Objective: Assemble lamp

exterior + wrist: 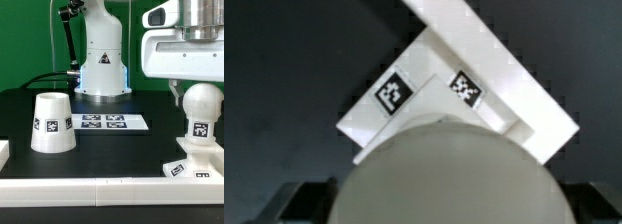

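Note:
The round white bulb [200,104] stands upright on the stepped square base [196,164] at the exterior view's right, near the front edge. My gripper [197,94] comes down from above and its fingers flank the ball, shut on it. In the wrist view the bulb [446,170] fills the space between the dark fingers [304,203], with the tagged base [518,95] beneath it. The cone-shaped shade [52,122] stands alone, wide end down, at the exterior view's left.
The marker board [103,123] lies flat mid-table between shade and base. The robot's own pedestal [102,70] stands behind it. A white rail [100,188] runs along the front edge, and a white block [3,152] sits at the far left.

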Robot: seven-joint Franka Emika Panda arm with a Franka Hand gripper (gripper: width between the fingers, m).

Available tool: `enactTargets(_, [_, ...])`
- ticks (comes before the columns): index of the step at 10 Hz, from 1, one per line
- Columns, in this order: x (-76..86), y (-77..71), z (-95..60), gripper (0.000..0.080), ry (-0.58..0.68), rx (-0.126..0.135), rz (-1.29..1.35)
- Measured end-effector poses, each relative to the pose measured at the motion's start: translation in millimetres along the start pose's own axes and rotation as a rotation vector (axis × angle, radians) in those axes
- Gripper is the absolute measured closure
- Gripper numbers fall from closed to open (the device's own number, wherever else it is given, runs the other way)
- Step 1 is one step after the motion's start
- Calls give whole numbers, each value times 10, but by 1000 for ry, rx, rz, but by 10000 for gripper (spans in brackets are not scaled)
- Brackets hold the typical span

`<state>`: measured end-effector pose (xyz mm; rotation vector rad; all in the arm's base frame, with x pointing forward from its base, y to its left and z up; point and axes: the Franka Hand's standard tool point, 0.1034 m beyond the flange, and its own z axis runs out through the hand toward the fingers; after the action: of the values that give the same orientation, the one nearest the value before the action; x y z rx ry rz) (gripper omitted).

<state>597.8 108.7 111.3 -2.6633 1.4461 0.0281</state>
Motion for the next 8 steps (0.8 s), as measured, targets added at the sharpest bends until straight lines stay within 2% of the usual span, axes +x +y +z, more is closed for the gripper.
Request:
enactTargets(2, [30, 4, 1, 220, -29, 18, 153])
enactTargets(4, [12, -9, 2, 220, -38, 24, 241])
enactTargets(5, [2, -15, 4, 156, -41, 24, 262])
enactTargets(6, [2, -14, 4, 156, -40, 25, 240])
enactTargets(7, [2, -14, 4, 110, -40, 26, 202])
enactTargets(8, [0, -16, -3, 110, -34, 18, 109])
